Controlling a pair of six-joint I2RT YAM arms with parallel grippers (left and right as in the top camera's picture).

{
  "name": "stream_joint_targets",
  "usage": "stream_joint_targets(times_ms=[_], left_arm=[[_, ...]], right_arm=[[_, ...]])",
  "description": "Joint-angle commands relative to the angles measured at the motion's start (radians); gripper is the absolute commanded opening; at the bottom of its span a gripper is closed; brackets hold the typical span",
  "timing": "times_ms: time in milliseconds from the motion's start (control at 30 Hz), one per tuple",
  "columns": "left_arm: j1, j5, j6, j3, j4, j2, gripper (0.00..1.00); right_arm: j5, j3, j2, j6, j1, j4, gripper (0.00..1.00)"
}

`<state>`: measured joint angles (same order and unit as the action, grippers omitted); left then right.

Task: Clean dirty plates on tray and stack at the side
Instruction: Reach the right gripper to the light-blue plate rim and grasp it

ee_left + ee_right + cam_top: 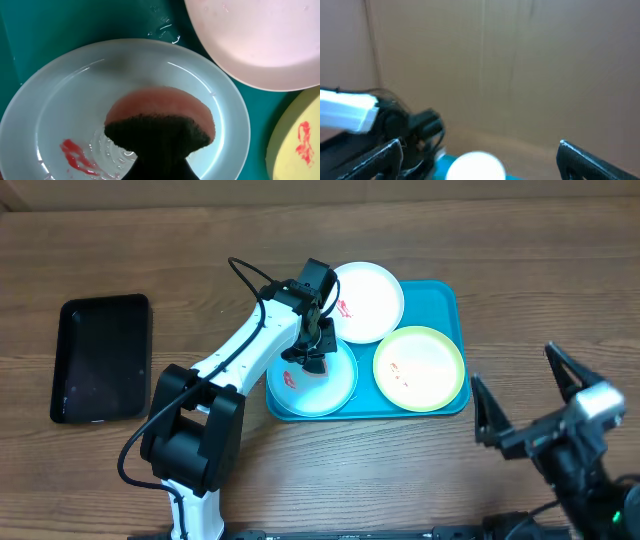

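Wood-grain table [500, 240] fills the overhead view, its boards running left to right. Right of centre on it sits the turquoise tray [447, 295], long side across the table. Over on the left lies the smaller black tray [100, 360], turned lengthwise, well apart from the turquoise one.

The tray [450, 300] is turquoise, its plates [370, 295] white, pale aqua and yellow-green with red smears, the sponge [160, 112] pink-and-black.

black rectangular tray [100, 358], glossy, rounded corners, lying on brown wood-grain table [330, 480]
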<state>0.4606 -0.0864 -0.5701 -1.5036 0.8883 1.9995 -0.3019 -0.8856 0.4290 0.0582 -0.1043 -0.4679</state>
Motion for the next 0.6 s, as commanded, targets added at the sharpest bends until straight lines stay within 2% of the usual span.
stream_joint_targets(times_ms=[0, 100, 200, 300, 367, 467, 567], left_arm=[[-0.002, -0.015, 0.017, 0.003, -0.003, 0.003, 0.04], [-0.002, -0.015, 0.017, 0.003, -0.003, 0.003, 0.04], [-0.002, -0.015, 0.018, 0.003, -0.003, 0.003, 0.04], [-0.002, -0.015, 0.026, 0.003, -0.003, 0.003, 0.04], [-0.002, -0.015, 0.032, 0.003, -0.003, 0.003, 0.04], [-0.002, -0.015, 0.032, 0.003, -0.004, 0.003, 0.04], [-0.002, -0.015, 0.032, 0.003, -0.003, 0.003, 0.04]], right_arm=[[-0.241, -0.087, 0.188, 0.013, 0.006, -0.089, 1.0], [-0.393, -0.087, 0.311, -0.005, 0.006, -0.04, 1.0], [-0.377, -0.095, 0.428, -0.137, 0.006, 0.021, 1.0], [-0.241, -0.192, 0.591, -0.155, 0.006, -0.106, 1.0], [-0.106, -0.299, 0.696, -0.253, 0.006, -0.267, 1.0], [-0.098, -0.451, 0.849, -0.257, 0.006, -0.46, 1.0], [-0.21, -0.515, 0.949, -0.257, 0.006, -0.495, 1.0]])
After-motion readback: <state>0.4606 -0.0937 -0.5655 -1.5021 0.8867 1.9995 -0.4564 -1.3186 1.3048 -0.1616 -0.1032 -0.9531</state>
